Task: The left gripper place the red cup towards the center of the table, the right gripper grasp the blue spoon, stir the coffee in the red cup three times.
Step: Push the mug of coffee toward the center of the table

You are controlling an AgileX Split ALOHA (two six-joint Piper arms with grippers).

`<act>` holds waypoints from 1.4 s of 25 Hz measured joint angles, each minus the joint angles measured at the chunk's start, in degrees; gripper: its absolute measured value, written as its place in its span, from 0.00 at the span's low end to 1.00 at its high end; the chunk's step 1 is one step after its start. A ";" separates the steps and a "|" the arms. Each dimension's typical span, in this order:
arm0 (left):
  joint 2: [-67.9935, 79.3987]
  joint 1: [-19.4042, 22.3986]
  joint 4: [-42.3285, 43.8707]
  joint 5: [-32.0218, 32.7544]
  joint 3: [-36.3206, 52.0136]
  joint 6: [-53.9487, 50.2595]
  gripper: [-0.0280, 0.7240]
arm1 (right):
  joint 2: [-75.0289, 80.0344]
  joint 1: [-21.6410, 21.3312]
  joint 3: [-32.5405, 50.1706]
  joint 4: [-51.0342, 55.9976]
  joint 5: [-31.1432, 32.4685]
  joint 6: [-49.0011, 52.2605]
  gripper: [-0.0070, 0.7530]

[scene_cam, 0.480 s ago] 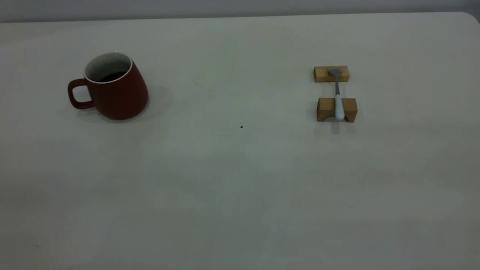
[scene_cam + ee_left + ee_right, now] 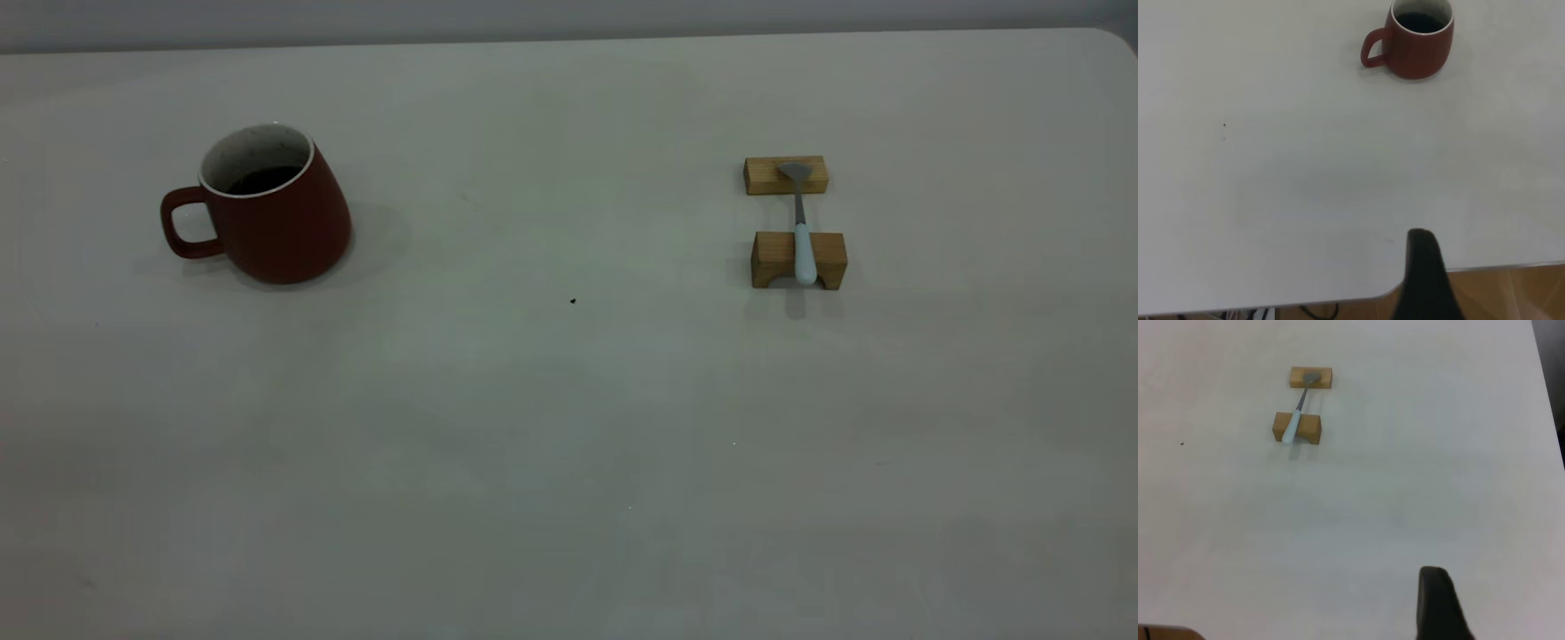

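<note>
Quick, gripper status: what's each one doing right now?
Left gripper: cannot be told; holds nothing, far from the dark-red ceramic cup.
Right gripper: cannot be told; holds nothing.

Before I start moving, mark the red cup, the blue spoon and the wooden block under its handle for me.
red cup (image 2: 284, 227), exterior view, on its outer red wall.
blue spoon (image 2: 805, 258), exterior view, on the pale blue handle.
wooden block (image 2: 772, 253), exterior view, on the block's front face beside the handle.
</note>
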 joint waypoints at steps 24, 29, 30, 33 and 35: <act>8.06 0.00 1.43 -1.65 -3.31 -1.69 0.83 | 0.00 0.00 0.00 0.00 0.00 0.00 0.65; 24.83 0.00 1.57 -6.78 -8.27 1.96 0.83 | 0.00 0.00 0.00 0.00 0.00 0.00 0.65; 28.43 0.00 1.57 -8.45 -8.94 2.97 0.83 | 0.00 0.00 0.00 0.00 0.00 0.00 0.65; 41.35 0.00 1.50 -12.81 -10.95 5.75 0.83 | 0.00 0.00 0.00 0.00 0.00 0.00 0.65; 50.12 0.00 1.46 -15.91 -12.97 8.43 0.83 | 0.00 0.00 0.00 0.00 0.00 0.00 0.65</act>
